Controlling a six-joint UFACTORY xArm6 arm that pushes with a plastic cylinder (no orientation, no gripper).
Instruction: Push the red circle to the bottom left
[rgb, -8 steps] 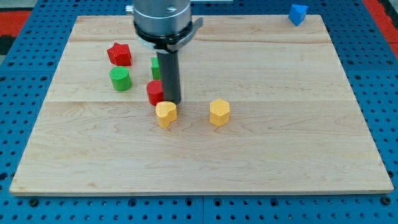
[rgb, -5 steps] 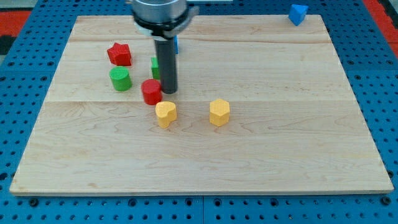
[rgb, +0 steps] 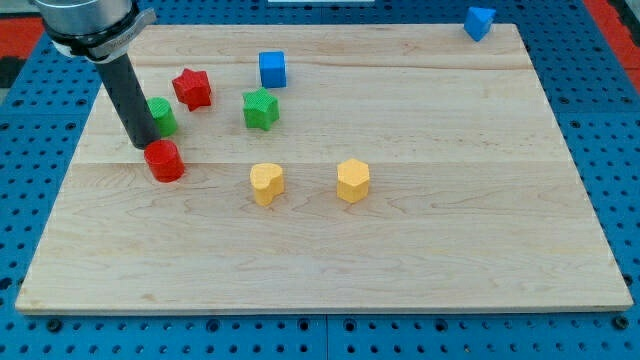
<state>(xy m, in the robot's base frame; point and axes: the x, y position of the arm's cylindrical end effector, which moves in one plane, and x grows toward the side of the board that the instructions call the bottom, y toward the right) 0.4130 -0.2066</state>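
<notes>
My tip (rgb: 142, 146), the lower end of the straight dark rod, sits on the pale wooden board (rgb: 450, 240) in its left part, just beside the red round cylinder block (rgb: 164, 160), which lies at about four o'clock from it; whether the two touch I cannot tell. The rod carries no fingers, so there is nothing to be apart, together or clamped. The red circle rests left of the board's middle, roughly halfway between the view's top and bottom. A green round cylinder block (rgb: 162, 116) stands at about one o'clock from my tip, partly hidden by the rod. The red star-shaped block (rgb: 192, 88) is at one o'clock from the green cylinder. A green star-shaped block (rgb: 260, 108) lies at three o'clock from the red star, with a blue cube (rgb: 272, 69) at one o'clock from it. A yellow heart-shaped block (rgb: 266, 184) and a yellow hexagonal block (rgb: 353, 180) sit side by side near the board's centre, apart. A second blue block (rgb: 479, 21), shape unclear, sits at the top right corner.
</notes>
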